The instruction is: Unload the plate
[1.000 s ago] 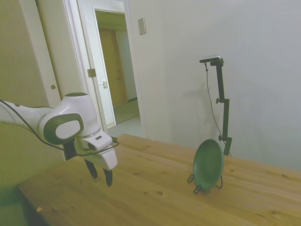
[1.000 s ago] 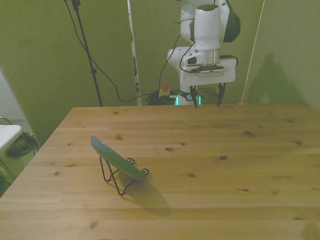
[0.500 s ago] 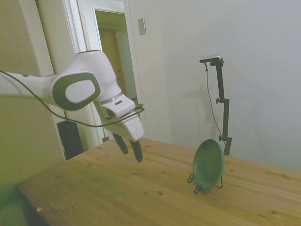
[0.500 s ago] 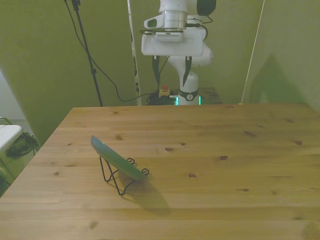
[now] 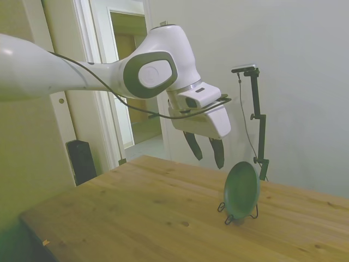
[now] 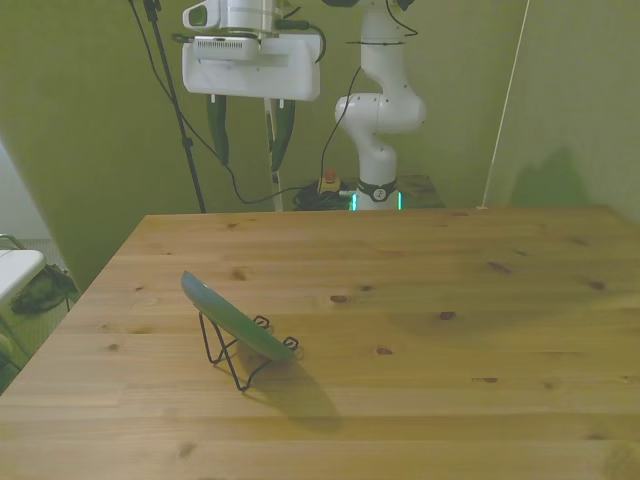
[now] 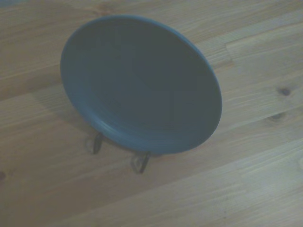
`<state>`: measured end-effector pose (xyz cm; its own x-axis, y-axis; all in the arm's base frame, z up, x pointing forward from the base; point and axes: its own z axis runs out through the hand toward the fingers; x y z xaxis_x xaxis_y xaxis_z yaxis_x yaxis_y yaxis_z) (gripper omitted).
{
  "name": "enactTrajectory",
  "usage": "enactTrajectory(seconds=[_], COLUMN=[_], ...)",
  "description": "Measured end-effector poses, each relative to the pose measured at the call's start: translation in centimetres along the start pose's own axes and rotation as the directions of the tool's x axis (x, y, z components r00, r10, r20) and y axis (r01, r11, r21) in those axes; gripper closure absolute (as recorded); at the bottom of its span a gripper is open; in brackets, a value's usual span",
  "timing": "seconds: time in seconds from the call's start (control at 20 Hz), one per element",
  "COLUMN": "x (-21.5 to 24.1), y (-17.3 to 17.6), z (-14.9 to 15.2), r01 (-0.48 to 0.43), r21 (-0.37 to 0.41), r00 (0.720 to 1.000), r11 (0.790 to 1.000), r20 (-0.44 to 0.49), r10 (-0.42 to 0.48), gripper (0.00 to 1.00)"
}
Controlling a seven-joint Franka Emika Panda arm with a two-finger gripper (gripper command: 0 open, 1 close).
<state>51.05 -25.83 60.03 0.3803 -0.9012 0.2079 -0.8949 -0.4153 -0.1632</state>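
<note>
Your round, matte dark green plate (image 5: 240, 189) leans tilted in the thin black wire stand (image 6: 233, 352) (rim thickness is probably slim). Bring the white two-finger gripper (image 5: 206, 153), jaws spread, down over its upper rim.

The round, dark green plate (image 5: 240, 190) (image 6: 235, 322) (image 7: 142, 82) leans tilted on edge in a thin black wire stand (image 6: 232, 358) on the wooden counter (image 6: 420, 300), bare and untouched
</note>
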Motion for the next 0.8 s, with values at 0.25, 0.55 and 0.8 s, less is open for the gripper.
enactTrajectory(seconds=[0.25, 0.55, 0.8], x=[3.2, 7.9, 10.8], y=[-0.7, -3.9, -6.1], z=[0.4, 1.3, 5.0], r01=[0.146, 0.300, 0.311], r21=[-0.080, -0.167, -0.199], r00=[0.989, 0.952, 0.944], r11=[0.986, 0.939, 0.929], r20=[0.050, -0.015, -0.047], r10=[-0.142, -0.306, -0.326], gripper=[0.00, 0.00, 0.00])
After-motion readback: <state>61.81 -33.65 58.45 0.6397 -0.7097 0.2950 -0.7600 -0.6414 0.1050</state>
